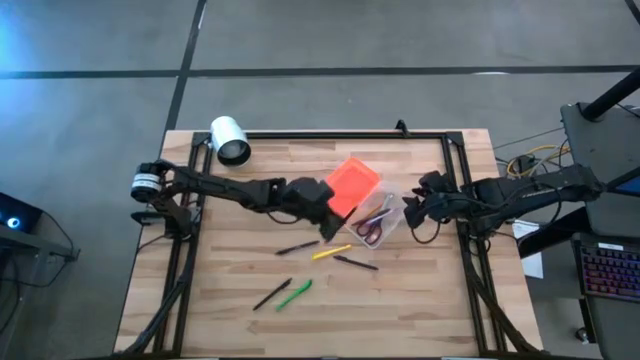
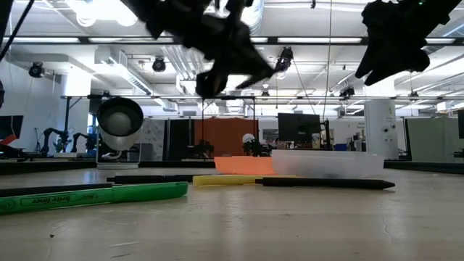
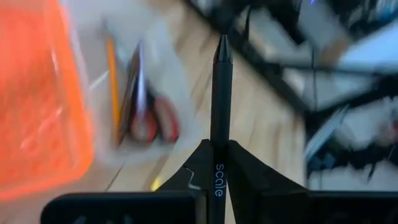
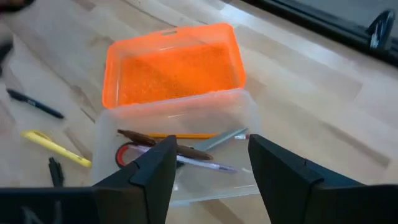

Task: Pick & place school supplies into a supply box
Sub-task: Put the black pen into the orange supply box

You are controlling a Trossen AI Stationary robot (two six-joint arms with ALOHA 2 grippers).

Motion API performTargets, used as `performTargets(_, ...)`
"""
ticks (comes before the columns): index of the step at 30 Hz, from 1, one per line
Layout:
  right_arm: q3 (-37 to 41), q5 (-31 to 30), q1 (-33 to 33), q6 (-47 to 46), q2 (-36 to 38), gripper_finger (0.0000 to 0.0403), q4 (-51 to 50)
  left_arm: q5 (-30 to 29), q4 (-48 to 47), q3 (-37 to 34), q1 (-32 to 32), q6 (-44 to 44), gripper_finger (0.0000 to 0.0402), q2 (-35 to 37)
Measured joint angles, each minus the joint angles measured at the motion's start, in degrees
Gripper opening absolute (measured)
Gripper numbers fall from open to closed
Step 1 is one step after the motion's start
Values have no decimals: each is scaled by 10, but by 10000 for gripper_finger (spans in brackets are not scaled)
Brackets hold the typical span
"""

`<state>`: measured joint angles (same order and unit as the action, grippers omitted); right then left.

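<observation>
The clear supply box [image 1: 387, 222] lies open mid-table, its orange lid [image 1: 353, 183] flat beside it on the far side. Inside are red-handled scissors [image 4: 127, 152], a brown pen [image 4: 158, 142] and other pens. My left gripper [image 1: 327, 212] hovers just left of the box, shut on a black pen [image 3: 221, 93]. My right gripper [image 4: 211, 146] is open and hangs above the box's right end, touching nothing. A black pen [image 1: 297, 247], a yellow one [image 1: 331, 252], another black pen [image 1: 355, 262], a third black pen [image 1: 272, 294] and a green marker [image 1: 294, 293] lie flat on the table. My left gripper pinches the black pen between its two fingers [image 3: 249, 168], on the barrel [image 3: 220, 134] by its printed lettering. The pen runs along the fingers and sticks out past their tips toward the box. It is lifted clear of the table [image 2: 257, 70].
A white cylinder [image 1: 230, 140] lies on its side at the table's far left corner. Black frame rails [image 1: 455, 170] run along the table's left, far and right edges. Bare wood [image 1: 420, 300] lies toward the near right.
</observation>
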<state>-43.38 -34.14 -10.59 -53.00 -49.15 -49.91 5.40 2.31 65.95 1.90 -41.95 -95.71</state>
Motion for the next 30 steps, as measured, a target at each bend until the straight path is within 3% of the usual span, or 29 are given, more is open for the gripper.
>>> performTargets(6, 0, 0, 0, 45, 47, 191, -25, -28, -16, 169, 9, -44, 10, -120)
performTargets(12, 1, -3, 0, 30, 116, 181, -67, -26, -146, 385, 19, -73, 10, -279)
performTargets(17, 2, -3, 0, 33, 168, 173, -86, -52, -270, 518, 25, -54, 19, -375)
performTargets(21, 3, 1, 0, 48, 186, 171, -87, -109, -363, 589, 29, -53, 35, -421)
performTargets(30, 5, 11, 0, 78, 174, 171, -101, -113, -466, 632, 23, 9, 82, -426)
